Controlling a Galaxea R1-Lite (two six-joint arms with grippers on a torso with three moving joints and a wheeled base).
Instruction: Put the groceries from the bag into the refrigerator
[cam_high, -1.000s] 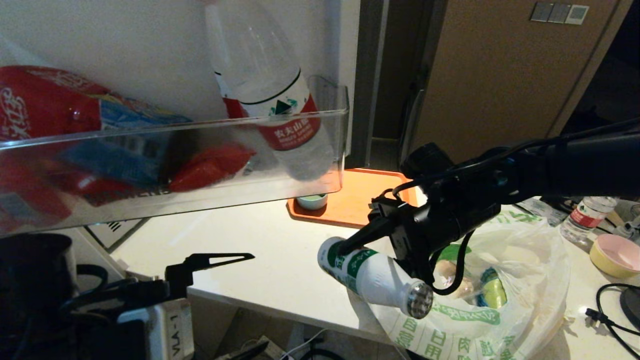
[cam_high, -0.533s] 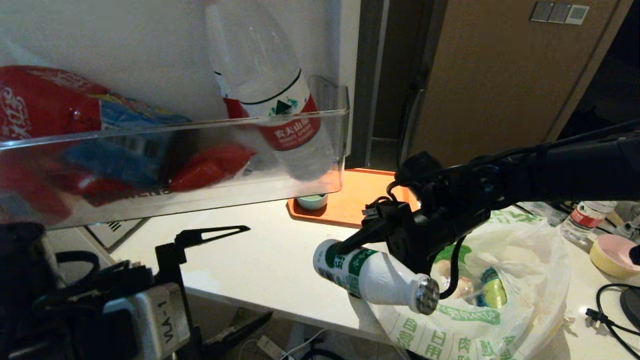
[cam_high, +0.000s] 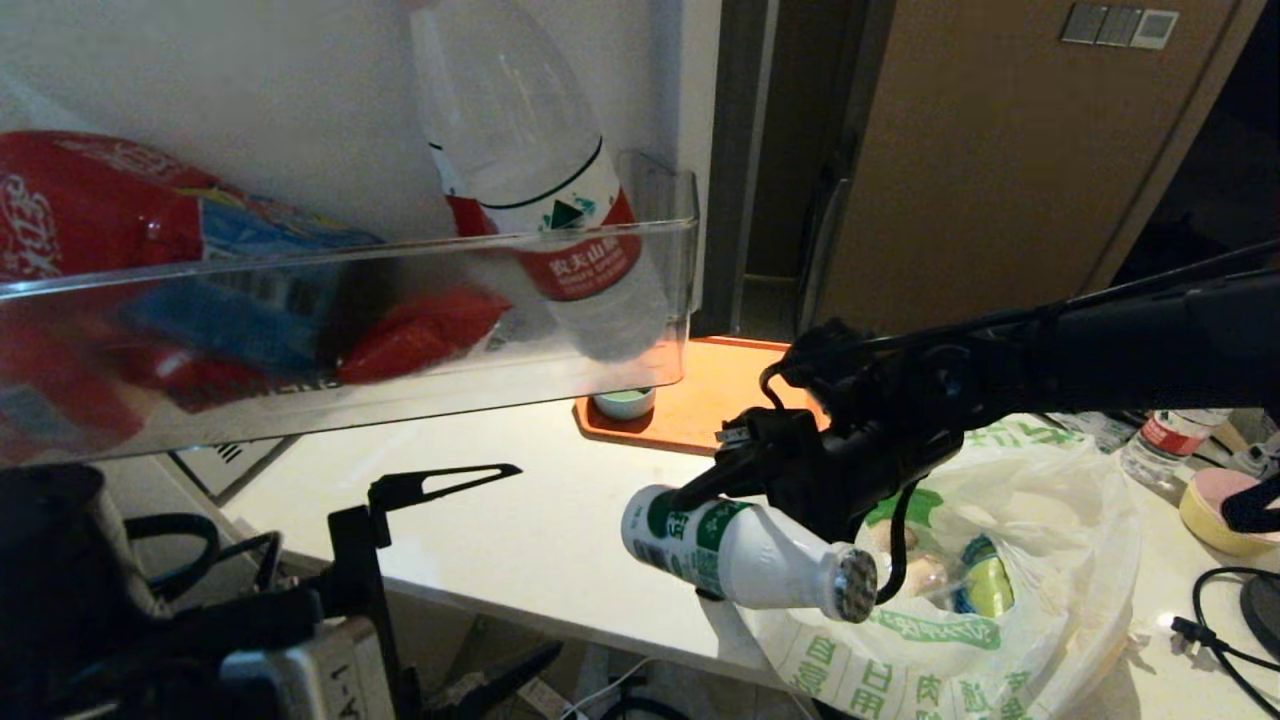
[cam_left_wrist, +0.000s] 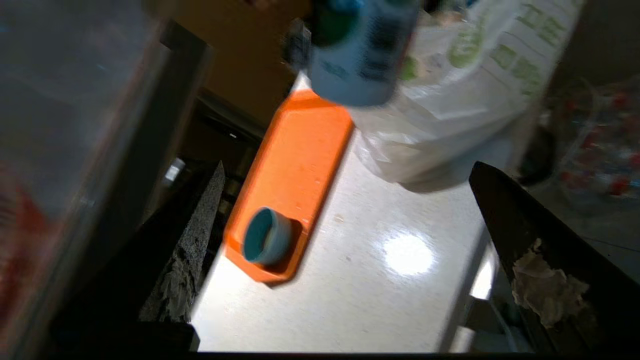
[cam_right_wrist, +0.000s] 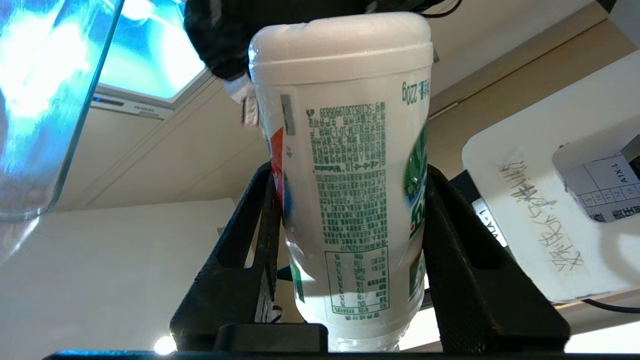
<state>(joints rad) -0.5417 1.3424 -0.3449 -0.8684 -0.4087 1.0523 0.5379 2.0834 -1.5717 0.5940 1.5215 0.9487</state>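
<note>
The right gripper (cam_high: 700, 490), fingers clamped on the white yogurt bottle (cam_high: 735, 552), holds it sideways at centre frame, above the bag (cam_high: 1000, 600), presumably bound for the refrigerator door shelf (cam_high: 400, 330) at upper left, while the left gripper (cam_high: 440, 590) waits at lower left, fingers spread.

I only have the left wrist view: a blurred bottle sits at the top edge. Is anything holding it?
Observer: Yes. The right gripper is shut on the white bottle, one finger on each side of its label.
Operator: How does it lie?
Observer: Roughly level in the head view, its silvery cap toward the camera.
Operator: What's in the clear shelf beside me?
Observer: A water bottle with a red label stands in the door bin.
</note>
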